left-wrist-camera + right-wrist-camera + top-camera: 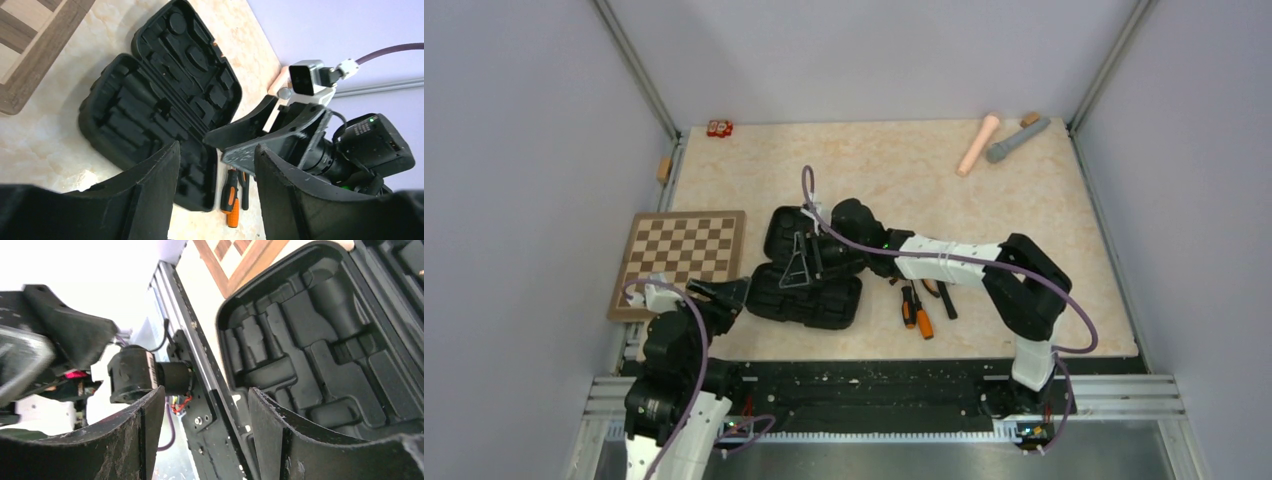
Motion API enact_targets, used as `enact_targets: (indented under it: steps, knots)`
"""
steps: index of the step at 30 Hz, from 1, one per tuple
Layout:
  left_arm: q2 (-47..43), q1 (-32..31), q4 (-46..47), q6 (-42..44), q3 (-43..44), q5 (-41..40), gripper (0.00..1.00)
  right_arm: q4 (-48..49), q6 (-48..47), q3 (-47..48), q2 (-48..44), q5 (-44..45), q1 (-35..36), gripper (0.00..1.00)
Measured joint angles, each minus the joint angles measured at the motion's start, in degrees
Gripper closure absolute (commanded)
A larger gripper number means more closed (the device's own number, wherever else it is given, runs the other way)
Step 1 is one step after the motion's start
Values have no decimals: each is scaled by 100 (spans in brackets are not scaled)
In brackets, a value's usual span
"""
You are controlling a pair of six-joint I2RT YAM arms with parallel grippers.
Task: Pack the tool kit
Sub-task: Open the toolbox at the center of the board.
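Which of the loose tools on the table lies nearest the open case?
The orange-and-black-handled tool, leftmost in the cluster right of the case; the other tools lie farther right.

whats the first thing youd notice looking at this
The black case lies open in the middle of the table, the slots in view empty, with the right gripper hovering open over it. Next come the orange-handled tools, loose just right of the case, and the chessboard at the left edge.
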Motion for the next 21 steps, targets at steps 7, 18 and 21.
enact_targets:
  steps: [7,18,21]
  knots:
    - [387,0,-85,138,177,127,42,-798,-636,192,81,393,149,36]
    - [1996,0,658,363,-619,1294,40,-2332,-2767,1602,164,2275,-577,29]
    - [2396,0,828,483,-763,1486,40,-2594,-3421,2079,455,2780,-863,28]
